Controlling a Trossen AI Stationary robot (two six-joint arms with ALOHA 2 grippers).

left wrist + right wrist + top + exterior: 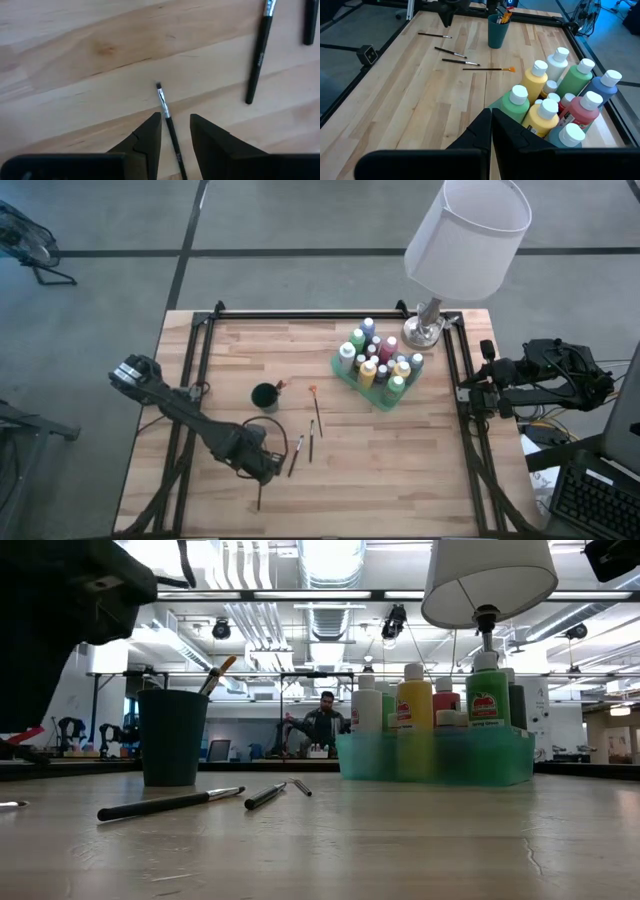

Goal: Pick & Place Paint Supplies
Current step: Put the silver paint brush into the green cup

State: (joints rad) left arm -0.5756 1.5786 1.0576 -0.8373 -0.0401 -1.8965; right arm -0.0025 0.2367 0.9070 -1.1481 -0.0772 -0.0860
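The left gripper [262, 468] hangs low over the near left part of the bench [400, 470], its fingers [150, 135] parted narrowly on either side of a thin black-handled brush [167, 122] that lies flat on the wood. It straddles the brush but is not holding it. The right gripper [491, 131] waits above the right edge of the bench, fingers pressed together and empty, looking across at the bottles.

Largest first: the green tray [345, 372] at the far right, near the lamp [465, 235], is crowded with white-capped paint bottles [368, 370], all upright in yellow, green, red, blue and white. That part of the job looks finished. The small dark cup [265, 396], left of centre, already holds at least one brush [218, 674], standing bristles up.

What remains, as I judge it, is the loose brushes. Four lie on the bench: the orange-tipped brush [490, 69] nearest the tray, two dark brushes [303, 450] side by side near the middle, and the one under the left gripper, nearest the front edge. So the task seems well past halfway, with these brushes yet to be lifted and put away, probably in the cup.
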